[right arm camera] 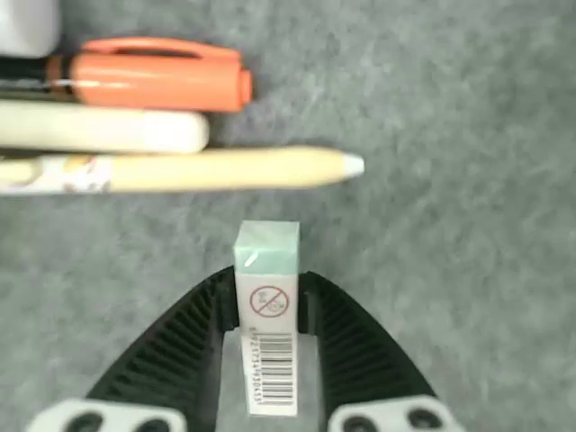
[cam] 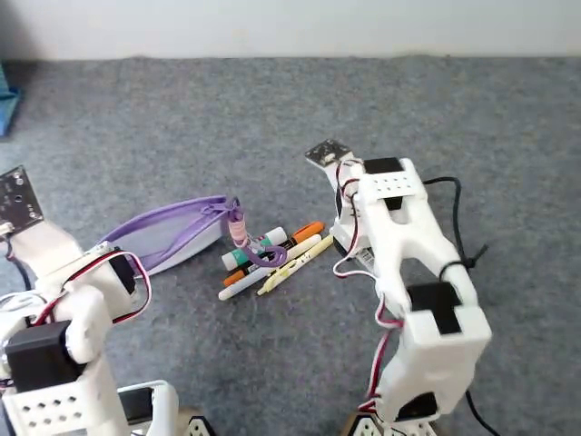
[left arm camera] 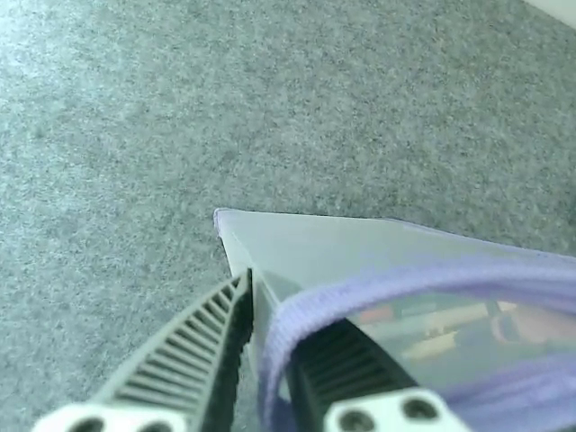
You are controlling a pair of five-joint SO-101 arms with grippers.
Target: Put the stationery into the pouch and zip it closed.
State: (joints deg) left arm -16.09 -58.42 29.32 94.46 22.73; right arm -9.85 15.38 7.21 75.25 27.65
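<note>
Grey felt worktop (cam: 454, 118): my left pincer (left arm camera: 270, 310) pinches the pouch (left arm camera: 360, 261) rim, I judge to steady its mouth, while my right pincer (right arm camera: 267, 281) clamps the eraser (right arm camera: 267, 256), pens (right arm camera: 153, 81) just beyond.

Lilac-edged pouch (cam: 168, 232) — orange pen (right arm camera: 153, 79), mint eraser (right arm camera: 266, 252), grey carpet (cam: 472, 118)
</note>
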